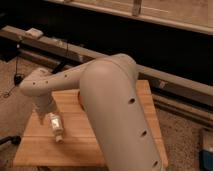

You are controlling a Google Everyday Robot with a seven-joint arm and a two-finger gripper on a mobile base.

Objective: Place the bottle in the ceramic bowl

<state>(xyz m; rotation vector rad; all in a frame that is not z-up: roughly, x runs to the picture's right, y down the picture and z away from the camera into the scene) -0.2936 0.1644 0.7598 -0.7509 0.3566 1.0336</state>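
The robot's pale arm (110, 110) fills the middle of the camera view, reaching down and to the left over a wooden table (40, 152). Its bulk hides nearly all of the ceramic bowl (79, 98). You get only a thin orange sliver at the arm's left edge, on the far half of the tabletop.

The gripper (48, 117) hangs at the table's left side, low over the far end of the bottle (56, 128), with its jaws spread wide and nothing pinched between them. Whether a finger already touches the bottle cannot be told.

Your risks from here start with that end-on approach. Jaws that close so near one tip, rather than across the middle, could squeeze the slim round body out sideways or let it swing down once lifted. A finger landing on top could roll it toward the table's left edge, which is near. And with the bowl so hidden, a release judged from this view could miss the rim.

The bottle lies flat on the wood, well apart from the bowl. Its long axis runs from the far left to the near right, with what looks like the pale cap end pointing toward the near edge.
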